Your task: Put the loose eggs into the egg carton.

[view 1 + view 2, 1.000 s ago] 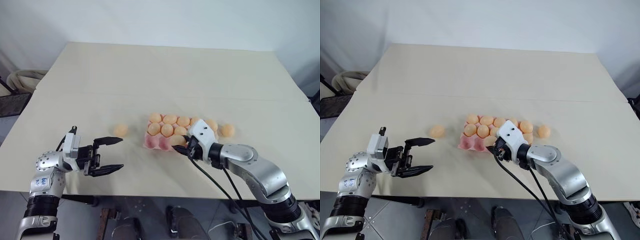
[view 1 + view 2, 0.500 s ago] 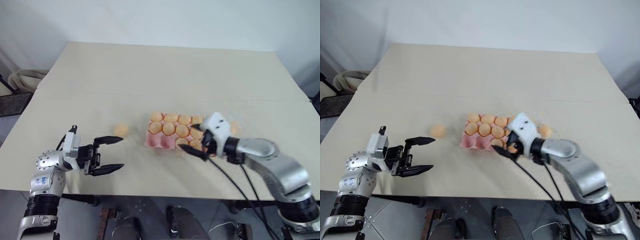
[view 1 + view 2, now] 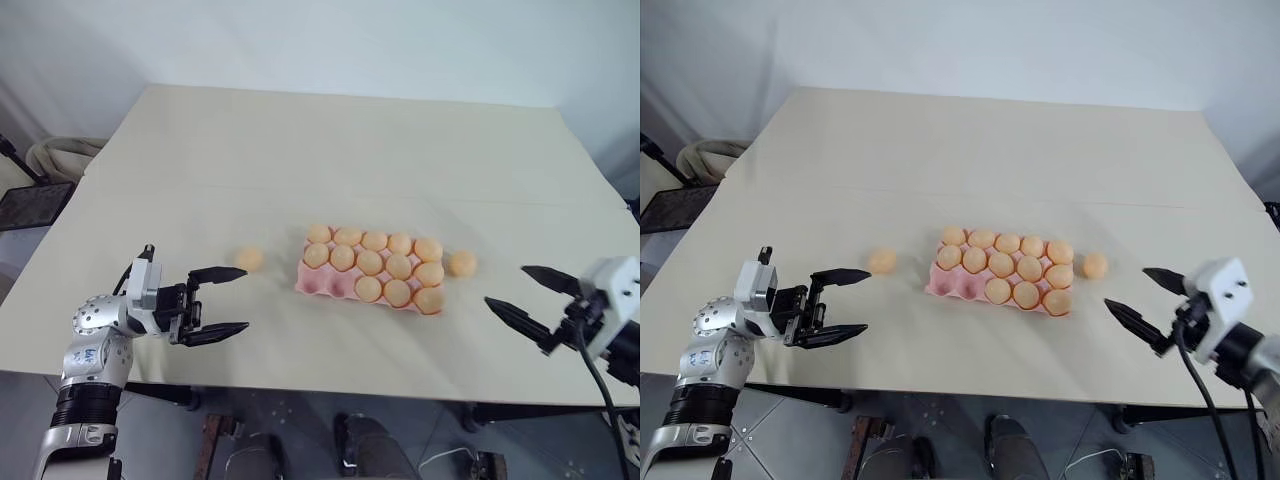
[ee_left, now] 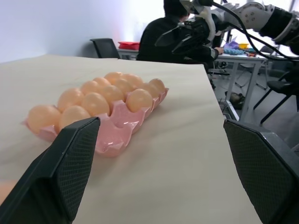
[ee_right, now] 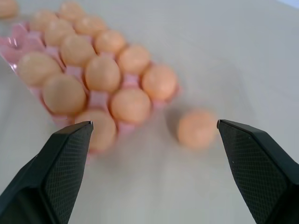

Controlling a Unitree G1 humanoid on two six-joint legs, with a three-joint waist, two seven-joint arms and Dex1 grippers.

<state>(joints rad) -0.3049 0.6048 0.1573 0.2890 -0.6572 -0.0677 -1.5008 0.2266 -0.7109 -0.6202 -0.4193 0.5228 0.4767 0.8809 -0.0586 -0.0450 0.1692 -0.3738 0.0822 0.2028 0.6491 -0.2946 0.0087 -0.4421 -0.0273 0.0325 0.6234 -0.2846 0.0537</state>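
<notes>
Right pincer point(image 3: 530, 291), now released, has pulled back from egg carton point(image 3: 312, 282); left pincer point(image 3: 228, 300) spread.

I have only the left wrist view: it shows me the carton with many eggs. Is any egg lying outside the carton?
Observer: Yes. One loose egg lies on the table just right of the egg carton, not touching it.
Operator: Only this one?
Observer: No. A second egg lies left of the carton, nearer your left pincer.
Operator: How many cups are free?
Observer: Two empty cups, at the left end of the nearest row.
</notes>
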